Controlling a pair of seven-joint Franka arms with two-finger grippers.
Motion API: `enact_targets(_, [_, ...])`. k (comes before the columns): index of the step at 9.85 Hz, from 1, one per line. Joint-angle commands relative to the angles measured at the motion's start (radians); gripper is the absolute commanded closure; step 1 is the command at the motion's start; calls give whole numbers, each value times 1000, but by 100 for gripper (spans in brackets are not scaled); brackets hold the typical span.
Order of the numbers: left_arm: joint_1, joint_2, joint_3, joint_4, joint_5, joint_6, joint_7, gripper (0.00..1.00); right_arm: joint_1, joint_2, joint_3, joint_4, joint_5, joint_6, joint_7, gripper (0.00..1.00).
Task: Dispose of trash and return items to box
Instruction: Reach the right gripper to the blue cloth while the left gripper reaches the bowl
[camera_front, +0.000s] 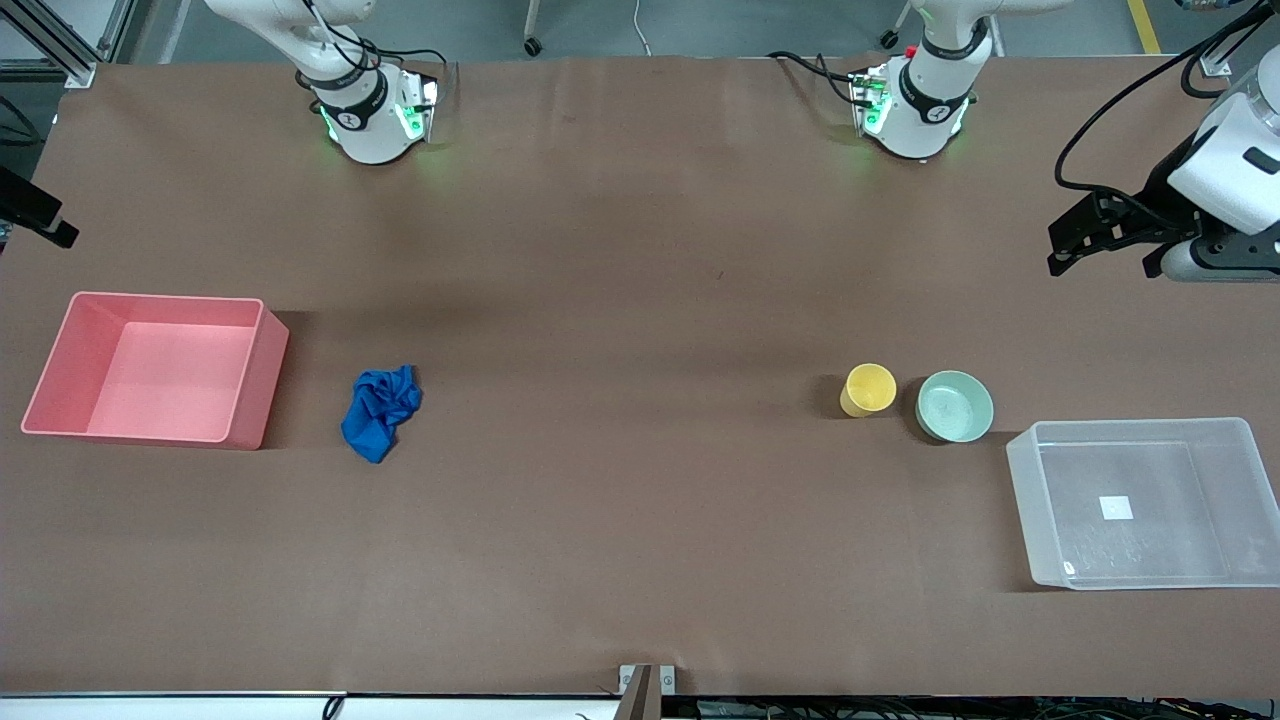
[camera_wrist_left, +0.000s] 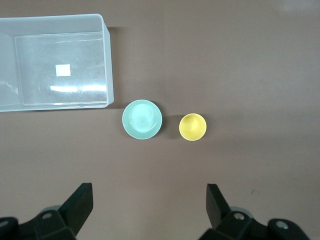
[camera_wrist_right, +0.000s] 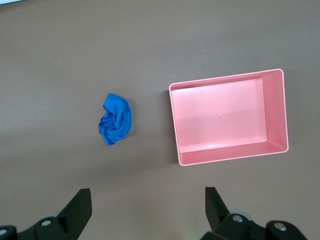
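The blue cloth wad (camera_front: 380, 412) lies on the table beside the pink bin; it also shows in the right wrist view (camera_wrist_right: 115, 125). The yellow cup (camera_front: 868, 389) and the mint-green bowl (camera_front: 955, 406) stand side by side next to the clear plastic box (camera_front: 1030, 500), which is empty, with a white sticker on its bottom. The left wrist view shows the cup (camera_wrist_left: 192, 127), the bowl (camera_wrist_left: 142, 119) and the box (camera_wrist_left: 107, 65). My left gripper (camera_front: 1100, 262) (camera_wrist_left: 150, 200) is open and empty, high up at the left arm's end of the table. My right gripper (camera_wrist_right: 148, 202) is open and empty, high above the table.
An empty pink rectangular bin (camera_front: 250, 385) stands at the right arm's end of the table, also in the right wrist view (camera_wrist_right: 175, 125). A black part (camera_front: 35, 212) juts in at that end of the front view. The table is covered in brown paper.
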Motion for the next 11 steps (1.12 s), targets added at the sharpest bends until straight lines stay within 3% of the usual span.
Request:
enact_targets(1, [-4, 8, 5, -27, -12, 12, 9, 0, -14, -8, 13, -9, -12, -2, -7, 0])
enact_targets(5, [-4, 8, 4, -27, -14, 12, 1, 0, -3, -8, 16, 0, -13, 0, -8, 0])
enact_targets(8, [-4, 8, 4, -26, -9, 12, 0, 0, 10, 27, 83, -15, -24, 6, 4, 0])
enact_targets(10, [-5, 8, 4, -27, -3, 12, 10, 0, 59, 110, 114, -113, -39, 94, 51, 0])
enact_targets(11, [-2, 13, 4, -27, -11, 12, 10, 0, 76, 116, 114, -228, -39, 216, 79, 0])
